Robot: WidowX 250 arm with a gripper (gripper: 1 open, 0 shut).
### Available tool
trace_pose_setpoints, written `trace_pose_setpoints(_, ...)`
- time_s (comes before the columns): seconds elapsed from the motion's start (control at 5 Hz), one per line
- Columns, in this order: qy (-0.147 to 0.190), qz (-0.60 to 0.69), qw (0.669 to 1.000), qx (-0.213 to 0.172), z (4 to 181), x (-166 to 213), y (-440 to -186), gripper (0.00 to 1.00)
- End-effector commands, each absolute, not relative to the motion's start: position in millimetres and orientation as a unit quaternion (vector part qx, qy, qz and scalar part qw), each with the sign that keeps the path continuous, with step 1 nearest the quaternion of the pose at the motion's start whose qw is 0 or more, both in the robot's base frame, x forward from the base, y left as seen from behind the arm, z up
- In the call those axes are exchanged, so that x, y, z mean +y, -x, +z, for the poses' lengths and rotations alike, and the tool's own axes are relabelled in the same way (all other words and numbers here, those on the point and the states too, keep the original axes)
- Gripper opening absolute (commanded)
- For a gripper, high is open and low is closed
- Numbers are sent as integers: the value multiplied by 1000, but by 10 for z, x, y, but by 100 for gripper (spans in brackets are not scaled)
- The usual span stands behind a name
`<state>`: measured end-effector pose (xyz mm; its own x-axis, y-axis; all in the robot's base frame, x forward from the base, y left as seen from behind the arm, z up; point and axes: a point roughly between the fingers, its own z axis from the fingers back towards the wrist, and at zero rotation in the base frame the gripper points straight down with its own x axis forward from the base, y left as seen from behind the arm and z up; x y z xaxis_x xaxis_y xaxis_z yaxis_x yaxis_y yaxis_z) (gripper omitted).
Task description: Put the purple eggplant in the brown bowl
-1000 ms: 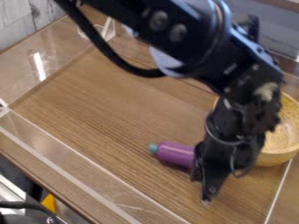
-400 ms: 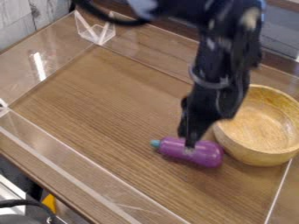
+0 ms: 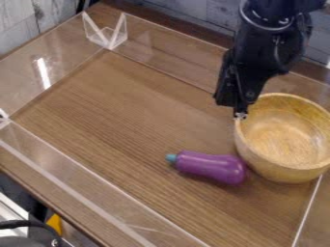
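In the camera view, the purple eggplant (image 3: pixel 211 167) lies on the wooden table (image 3: pixel 116 116), just beside the brown bowl (image 3: pixel 287 141), its teal stem pointing left. The tool (image 3: pixel 238 112) hangs above the bowl's left rim, pressed together, holding nothing.

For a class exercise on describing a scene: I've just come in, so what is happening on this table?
A single robot arm is working over a wooden table. Its gripper is shut and empty, hanging above the table beside the rim of the brown bowl. The purple eggplant lies on its side on the table just left of the bowl, so it is not yet in the bowl, which looks empty.
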<state>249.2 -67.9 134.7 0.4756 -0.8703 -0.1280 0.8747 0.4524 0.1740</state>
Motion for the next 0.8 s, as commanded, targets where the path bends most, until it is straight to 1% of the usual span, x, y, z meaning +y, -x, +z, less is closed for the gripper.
trace_pose_setpoints(0.0,-103,-503,858,-17,1400,-689,-2524,100)
trace_pose_setpoints(0.4,-81,-460,883,-31,1346,-635,-2280,100)
trace_pose_setpoints(0.6,-76,-506,858,-35,1250,-536,-2274,100)
